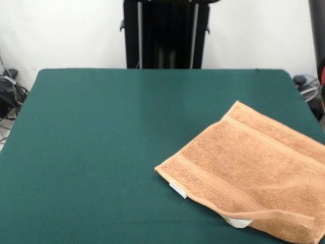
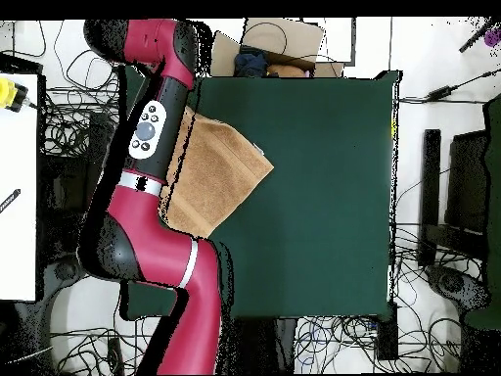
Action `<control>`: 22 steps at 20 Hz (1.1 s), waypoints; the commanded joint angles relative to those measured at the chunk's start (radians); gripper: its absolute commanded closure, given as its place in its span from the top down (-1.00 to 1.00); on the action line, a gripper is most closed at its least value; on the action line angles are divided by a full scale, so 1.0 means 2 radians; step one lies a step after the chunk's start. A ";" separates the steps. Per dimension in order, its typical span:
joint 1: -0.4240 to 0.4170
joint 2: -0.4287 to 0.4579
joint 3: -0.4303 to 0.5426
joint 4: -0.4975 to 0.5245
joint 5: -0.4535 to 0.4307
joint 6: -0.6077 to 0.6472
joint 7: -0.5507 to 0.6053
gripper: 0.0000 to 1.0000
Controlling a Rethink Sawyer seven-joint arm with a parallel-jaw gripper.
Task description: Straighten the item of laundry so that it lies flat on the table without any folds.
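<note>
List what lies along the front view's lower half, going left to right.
Bare green table → small white tag at the towel's near edge → orange-tan towel, which runs out past the picture's right edge, a thin strip of its near edge turned over.

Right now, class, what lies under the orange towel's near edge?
Small white tags peek from under the towel, which rests on the green table. Anything else beneath is covered.
</note>
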 commanded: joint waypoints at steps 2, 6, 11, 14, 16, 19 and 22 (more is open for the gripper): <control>-0.009 -0.008 -0.021 -0.060 -0.033 -0.020 -0.193 1.00; -0.010 -0.006 -0.037 -0.051 -0.050 0.061 -0.130 1.00; -0.008 -0.006 -0.024 -0.052 -0.062 0.154 -0.015 1.00; -0.007 -0.004 -0.011 -0.055 -0.060 0.177 0.017 1.00; -0.005 -0.001 0.002 -0.058 -0.061 0.187 0.031 1.00; -0.001 0.002 0.019 -0.056 -0.071 0.181 0.046 1.00; 0.004 0.006 0.042 -0.050 -0.092 0.173 0.048 1.00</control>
